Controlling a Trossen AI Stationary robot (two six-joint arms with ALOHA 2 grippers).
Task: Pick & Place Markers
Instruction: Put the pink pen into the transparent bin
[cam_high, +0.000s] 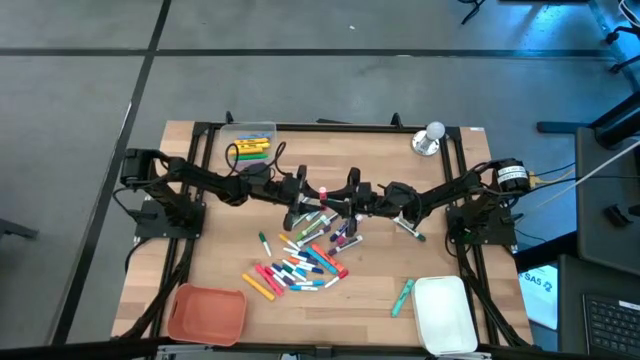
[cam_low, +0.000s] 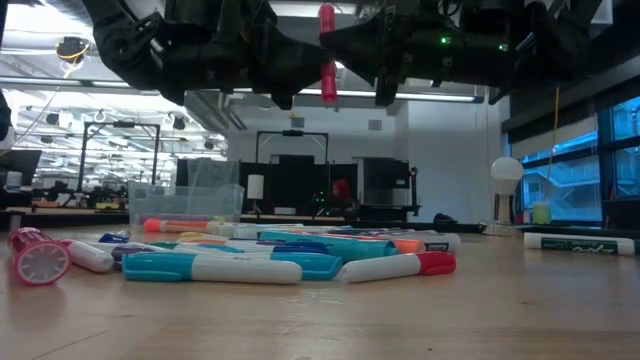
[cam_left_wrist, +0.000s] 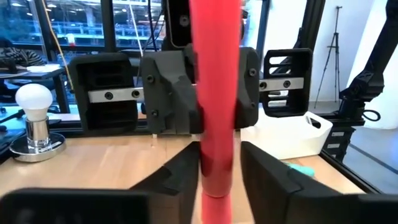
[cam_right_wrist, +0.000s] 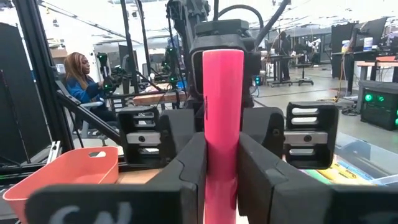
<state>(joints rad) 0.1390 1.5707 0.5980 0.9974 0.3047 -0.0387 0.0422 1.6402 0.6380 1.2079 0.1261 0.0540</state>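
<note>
The wooden table (cam_high: 210, 255) carries a loose heap of markers (cam_high: 305, 255) near its middle (many colours, some white-barrelled). A clear bin (cam_high: 250, 140) with yellow and green markers sits at the far left corner, a white light bulb at the far right. An orange tray (cam_high: 207, 313) lies at the near left, a white tray (cam_high: 445, 315) at the near right, a teal marker (cam_high: 402, 297) just beside it.

High looks down; low level at tabletop; wrists face-to-face, sharing pink marker (cam_right_wrist: 222, 124).
</note>
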